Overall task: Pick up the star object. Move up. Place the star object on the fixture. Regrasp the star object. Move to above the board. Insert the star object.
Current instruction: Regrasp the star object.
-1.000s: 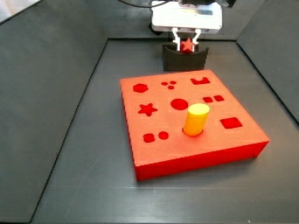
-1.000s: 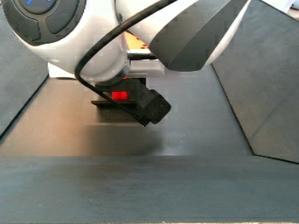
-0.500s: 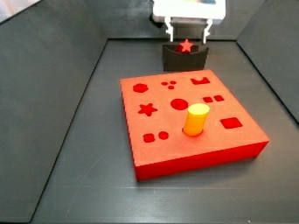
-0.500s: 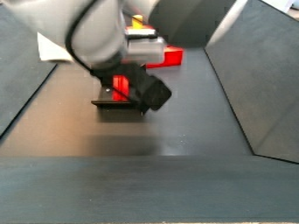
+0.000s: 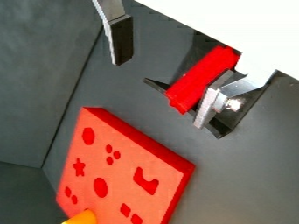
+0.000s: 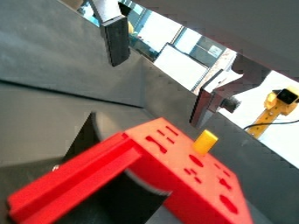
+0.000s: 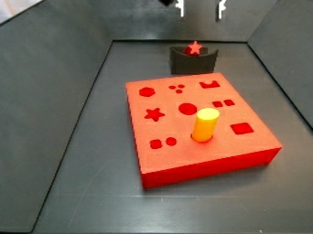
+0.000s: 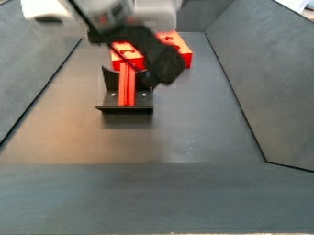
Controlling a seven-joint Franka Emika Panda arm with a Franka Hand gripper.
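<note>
The star object [image 7: 193, 47], a slim red peg, rests on the dark fixture [image 7: 193, 63] at the back of the floor, its star end showing in a side view. My gripper [image 7: 200, 8] hangs open high above it with nothing between the fingers. In both wrist views the peg [image 5: 201, 77] [image 6: 70, 185] lies across the fixture [image 5: 232, 122], below the spread gripper [image 5: 163, 68] [image 6: 163, 70] and clear of it. The red board [image 7: 202, 146] with shaped holes lies in front of the fixture.
A yellow cylinder peg [image 7: 206, 125] stands upright in a hole of the board, also seen in a wrist view [image 6: 205, 140]. Dark sloping walls [image 7: 73, 91] enclose the floor on both sides. In a side view the fixture's base plate [image 8: 125, 109] sits mid-floor.
The gripper let go of the star object and rose straight up from the fixture. The peg stays on the fixture. Board and yellow peg have not moved.
</note>
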